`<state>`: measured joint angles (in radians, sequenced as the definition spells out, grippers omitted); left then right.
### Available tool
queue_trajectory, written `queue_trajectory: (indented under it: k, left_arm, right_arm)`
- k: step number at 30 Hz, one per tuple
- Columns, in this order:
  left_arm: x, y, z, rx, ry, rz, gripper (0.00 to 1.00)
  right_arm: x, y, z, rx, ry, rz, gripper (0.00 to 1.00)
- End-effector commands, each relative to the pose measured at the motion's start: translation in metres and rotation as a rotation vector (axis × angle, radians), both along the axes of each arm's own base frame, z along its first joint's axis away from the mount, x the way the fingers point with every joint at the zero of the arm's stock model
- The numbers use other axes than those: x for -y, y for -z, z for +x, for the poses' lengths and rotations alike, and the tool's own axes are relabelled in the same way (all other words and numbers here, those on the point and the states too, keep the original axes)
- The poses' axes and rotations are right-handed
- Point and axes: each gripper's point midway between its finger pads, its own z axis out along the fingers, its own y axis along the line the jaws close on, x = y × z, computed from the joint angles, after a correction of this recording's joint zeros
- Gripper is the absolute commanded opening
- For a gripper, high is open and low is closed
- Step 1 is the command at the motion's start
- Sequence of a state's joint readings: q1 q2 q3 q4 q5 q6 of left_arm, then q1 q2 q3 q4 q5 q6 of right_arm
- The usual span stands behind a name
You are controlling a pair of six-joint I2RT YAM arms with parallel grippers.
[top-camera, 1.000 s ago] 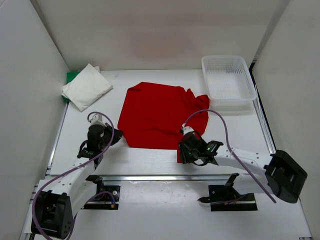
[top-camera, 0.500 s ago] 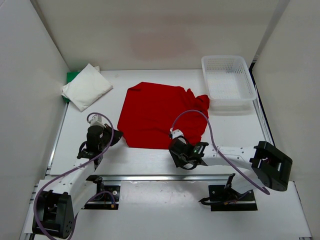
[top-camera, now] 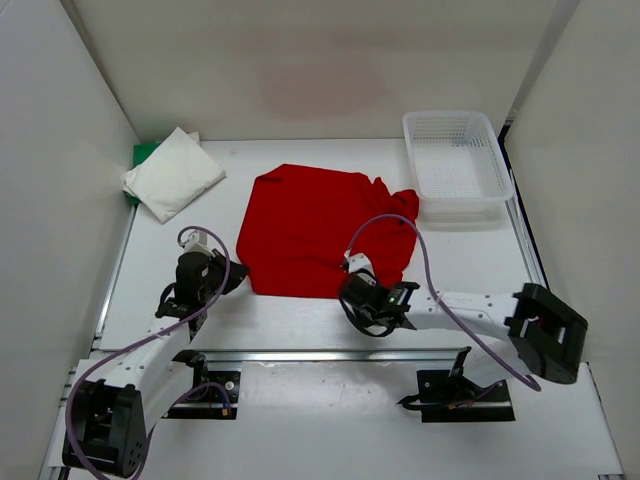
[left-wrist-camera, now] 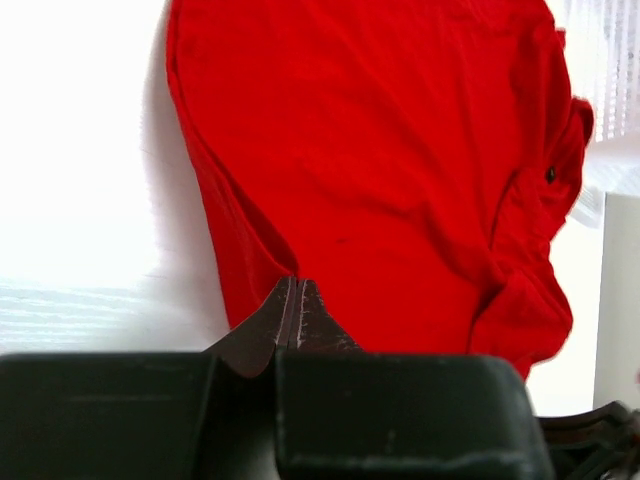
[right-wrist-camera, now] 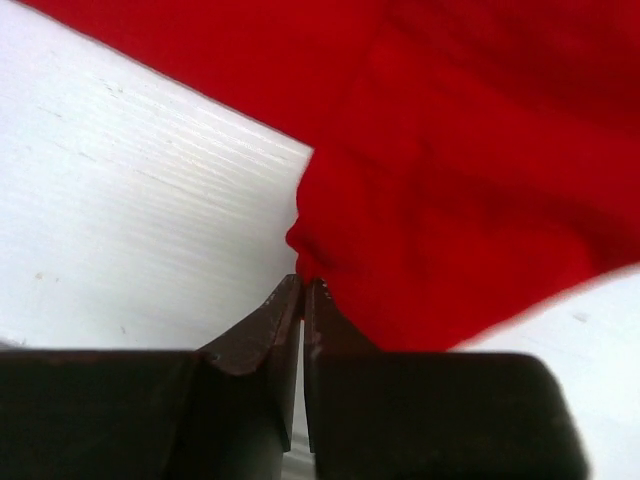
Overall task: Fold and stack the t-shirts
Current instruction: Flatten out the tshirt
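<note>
From above, the red t-shirt (top-camera: pixel 315 225) lies spread on the table (top-camera: pixel 300 325), near the middle, with its right side bunched into folds. A white basket (top-camera: pixel 450 118) stands at the far right corner, just beside that bunched side. At the far left corner a folded white t-shirt (top-camera: pixel 172 175) lies on top of a green t-shirt (top-camera: pixel 141 154), of which only a small edge shows. That pile is well apart from the red one. The left fingers (top-camera: pixel 240 270) reach to the red t-shirt's near left corner. The right fingers (top-camera: pixel 347 290) sit at its near edge, toward the right.

From the left wrist, the left fingers (left-wrist-camera: pixel 297 292) are pressed together with no gap, their tips at the near edge of the red t-shirt (left-wrist-camera: pixel 380 150). A crease in the cloth runs down to the tips, so they seem to pinch that edge. Bare table (left-wrist-camera: pixel 70 150) shows to the left of the cloth.

From the right wrist, the right fingers (right-wrist-camera: pixel 302 288) are also pressed together. A small bump of the red t-shirt (right-wrist-camera: pixel 460 150) is gathered right at their tips, caught between them. The cloth fills the upper right of this view, and the ribbed white table (right-wrist-camera: pixel 130 200) lies to the left.
</note>
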<state>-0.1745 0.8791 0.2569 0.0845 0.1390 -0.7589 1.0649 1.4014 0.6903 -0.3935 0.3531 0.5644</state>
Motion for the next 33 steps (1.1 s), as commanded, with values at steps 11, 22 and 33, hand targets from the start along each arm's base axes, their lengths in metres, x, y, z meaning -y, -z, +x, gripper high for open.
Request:
queue_trajectory:
  k: [11,22,33]
  left_arm:
    - [-0.034,-0.252,0.056,0.394,0.065,-0.071,0.0]
    - [-0.088,-0.368,0.052,0.596,-0.036,-0.161,0.0]
    - [-0.097,-0.271,0.117,0.406,-0.16,-0.083,0.0]
  right_arm:
    - [0.111,-0.371,0.1,0.702,0.338,0.553,0.0]
    - [0.108,-0.551,0.119,0.963,0.228,0.613,0.0]
    - [0.097,-0.401,0.292,0.591,0.174,0.555,0.01]
